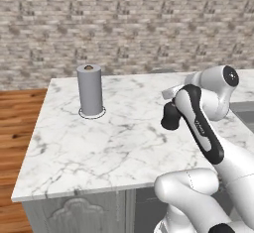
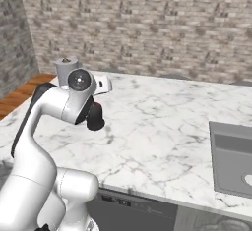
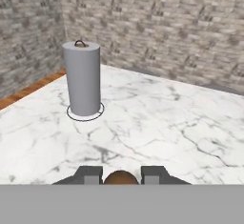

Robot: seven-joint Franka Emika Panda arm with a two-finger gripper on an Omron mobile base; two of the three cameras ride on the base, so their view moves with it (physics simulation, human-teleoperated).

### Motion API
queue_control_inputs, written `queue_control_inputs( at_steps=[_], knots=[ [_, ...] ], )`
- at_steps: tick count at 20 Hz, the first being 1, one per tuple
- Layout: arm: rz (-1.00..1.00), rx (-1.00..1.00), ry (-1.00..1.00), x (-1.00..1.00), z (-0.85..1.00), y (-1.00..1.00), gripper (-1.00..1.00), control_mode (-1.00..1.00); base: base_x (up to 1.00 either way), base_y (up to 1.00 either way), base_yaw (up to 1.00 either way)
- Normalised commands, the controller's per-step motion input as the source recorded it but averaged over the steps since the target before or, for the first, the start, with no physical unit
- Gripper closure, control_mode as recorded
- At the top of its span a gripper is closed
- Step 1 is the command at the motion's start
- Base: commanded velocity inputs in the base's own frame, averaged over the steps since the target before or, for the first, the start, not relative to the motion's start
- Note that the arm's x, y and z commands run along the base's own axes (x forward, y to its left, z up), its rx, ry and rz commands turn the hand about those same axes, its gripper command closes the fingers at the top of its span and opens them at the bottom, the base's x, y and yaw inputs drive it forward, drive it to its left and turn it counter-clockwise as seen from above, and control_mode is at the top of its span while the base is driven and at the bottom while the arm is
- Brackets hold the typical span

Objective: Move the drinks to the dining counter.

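Note:
The squat black bottle point(image 1: 171, 119) point(image 2: 95, 119) is at the middle of the dining counter point(image 1: 99, 145) point(image 2: 162, 122) point(image 3: 167, 123), a white grey-veined marble top. My gripper point(image 1: 170, 104) point(image 2: 94, 106) point(image 3: 121, 174) comes down over it and is shut on its neck. In the hand view a rounded brown top point(image 3: 121, 178) sits tight between the two fingertips point(image 3: 89, 174). I cannot tell whether the bottle's base touches the marble or hangs just above it. The slim brown-red beer bottle is out of view.
A grey paper-towel roll point(image 1: 90, 90) point(image 2: 65, 70) point(image 3: 82, 80) stands upright on a wire ring at the counter's far left. The inset steel sink point(image 2: 232, 158) point(image 1: 245, 110) lies to the right. Brick wall behind, wood floor point(image 1: 12, 128) past the left edge.

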Motion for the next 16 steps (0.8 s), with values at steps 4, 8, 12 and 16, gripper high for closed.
queue_control_inputs(
  at_steps=[4, 8, 12, 16],
  knots=[
    [0.0, 0.01, 0.0, 0.07, -0.2, 0.0, 1.0, -1.0, 0.0, 0.0, 0.0],
    [0.0, 0.0, 0.0, 0.05, -0.2, 0.0, 1.0, -1.0, 0.0, 0.0, 0.0],
    [0.0, 0.0, 0.0, 0.08, -0.2, 0.0, 1.0, -1.0, 0.0, 0.0, 0.0],
    [0.0, 0.0, 0.0, 0.08, -0.14, 0.0, 1.0, -1.0, 0.0, 0.0, 0.0]
  ],
)
